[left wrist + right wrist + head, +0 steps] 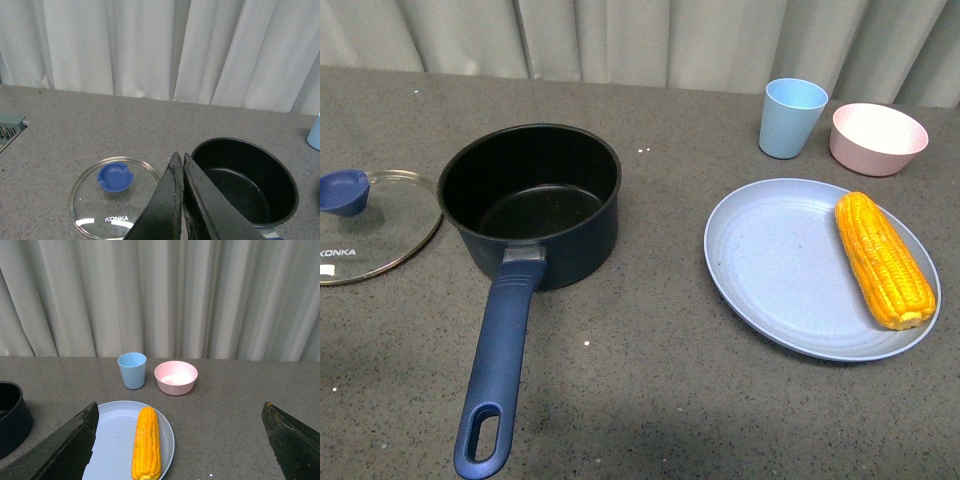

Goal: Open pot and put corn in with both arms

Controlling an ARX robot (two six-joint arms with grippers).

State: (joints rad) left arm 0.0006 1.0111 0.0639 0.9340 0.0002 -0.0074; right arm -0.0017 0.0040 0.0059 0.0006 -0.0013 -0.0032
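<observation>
The dark navy pot (532, 200) stands open and empty left of centre, its long blue handle (498, 370) pointing toward me. Its glass lid (365, 225) with a blue knob lies flat on the table to the pot's left. The yellow corn (883, 259) lies on a light blue plate (770, 270) at the right. Neither arm shows in the front view. My left gripper (179, 159) is shut and empty, above the table between lid (116, 197) and pot (245, 180). My right gripper (180, 412) is wide open, back from the corn (146, 444).
A light blue cup (792, 117) and a pink bowl (877, 138) stand behind the plate, near the pale curtain. A grey-green object (9, 127) sits at the table's edge in the left wrist view. The table is a grey speckled surface.
</observation>
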